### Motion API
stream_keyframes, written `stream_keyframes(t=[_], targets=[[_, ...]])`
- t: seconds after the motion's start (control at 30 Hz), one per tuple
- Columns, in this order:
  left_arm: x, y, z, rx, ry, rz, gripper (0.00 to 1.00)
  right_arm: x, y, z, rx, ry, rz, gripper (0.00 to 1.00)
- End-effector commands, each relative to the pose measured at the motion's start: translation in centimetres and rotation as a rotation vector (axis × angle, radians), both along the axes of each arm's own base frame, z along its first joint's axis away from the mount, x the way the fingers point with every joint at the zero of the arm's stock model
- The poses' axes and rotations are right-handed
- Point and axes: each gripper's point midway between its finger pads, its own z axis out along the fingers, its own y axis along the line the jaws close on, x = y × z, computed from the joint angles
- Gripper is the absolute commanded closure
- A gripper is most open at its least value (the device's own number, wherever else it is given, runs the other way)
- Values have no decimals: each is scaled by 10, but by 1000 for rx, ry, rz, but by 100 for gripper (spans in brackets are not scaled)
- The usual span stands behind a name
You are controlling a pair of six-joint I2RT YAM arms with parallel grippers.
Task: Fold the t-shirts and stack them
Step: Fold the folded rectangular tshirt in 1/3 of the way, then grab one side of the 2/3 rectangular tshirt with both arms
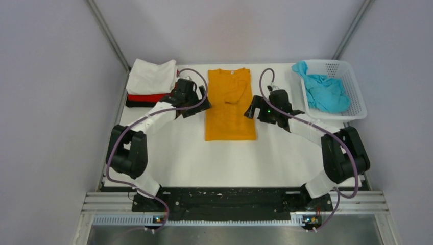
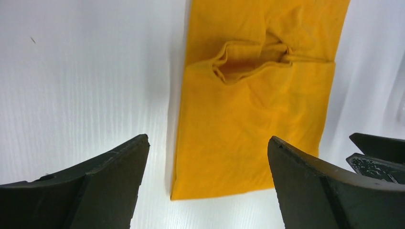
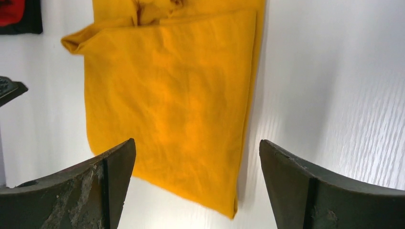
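An orange-yellow t-shirt (image 1: pixel 230 104) lies flat in the middle of the table, folded into a long narrow strip with its sleeves tucked in. My left gripper (image 1: pixel 202 98) hovers open at the strip's left edge. In the left wrist view its fingers (image 2: pixel 119 167) stand wide above the cloth (image 2: pixel 248 124), holding nothing. My right gripper (image 1: pixel 251 108) is open at the strip's right edge. The right wrist view shows the shirt (image 3: pixel 176 95) below empty jaws. At the back left, white (image 1: pixel 151 76), red (image 1: pixel 145 96) and black (image 1: pixel 134 103) t-shirts lie stacked. A teal t-shirt (image 1: pixel 323 92) sits crumpled in the basket.
A white perforated basket (image 1: pixel 358 97) stands at the back right corner. Grey walls close in the table on three sides. The arms' bases and a metal rail (image 1: pixel 235 201) run along the near edge. Bare white tabletop (image 1: pixel 230 158) lies in front of the orange shirt.
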Motion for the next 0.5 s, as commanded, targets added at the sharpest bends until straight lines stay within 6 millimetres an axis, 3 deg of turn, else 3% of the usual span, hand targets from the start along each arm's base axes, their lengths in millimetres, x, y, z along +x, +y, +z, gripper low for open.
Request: stream_keyframes(t=[0.0, 0.07, 0.2, 0.47], targets=[[-39, -16, -10, -89, 54, -110, 1, -30, 2, 12, 80, -6, 42, 1], [-61, -16, -26, -99, 105, -113, 1, -46, 3, 6, 111, 28, 61, 1], [-87, -13, -44, -110, 161, -94, 1, -68, -3, -13, 106, 97, 47, 2], [-104, -17, -73, -123, 244, -83, 22, -85, -5, -39, 132, 179, 5, 5]])
